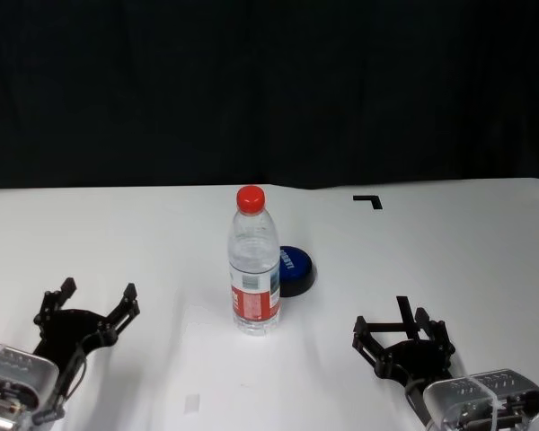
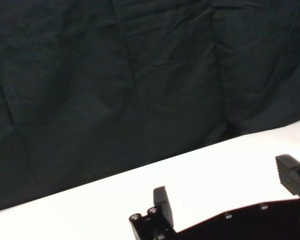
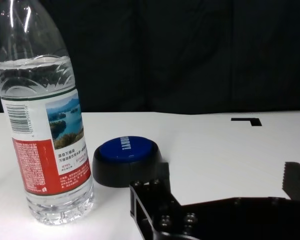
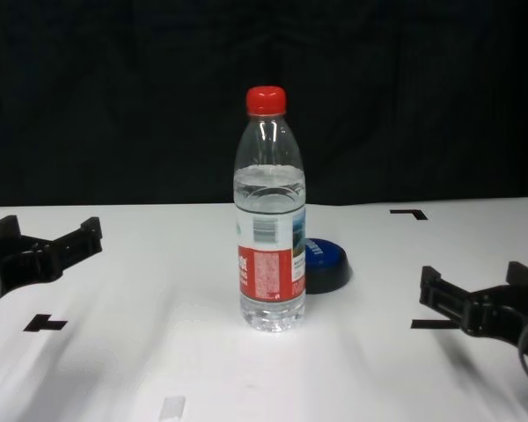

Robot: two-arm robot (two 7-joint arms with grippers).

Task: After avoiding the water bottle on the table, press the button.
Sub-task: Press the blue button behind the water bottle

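Note:
The water bottle [image 1: 254,265], clear with a red cap and a red, white and blue label, stands upright at the middle of the white table [image 1: 467,260]. The dark blue button [image 1: 294,269] sits just behind it, to its right, partly hidden by it. They also show in the chest view, the bottle [image 4: 270,220] and the button [image 4: 327,262], and in the right wrist view, the bottle [image 3: 45,120] and the button [image 3: 126,160]. My right gripper [image 1: 393,321] is open and empty near the front right, apart from both. My left gripper [image 1: 99,294] is open and empty at the front left.
A black tape corner mark [image 1: 369,200] lies at the back right of the table. Another tape mark [image 4: 46,323] lies near my left gripper. A dark curtain hangs behind the table's far edge.

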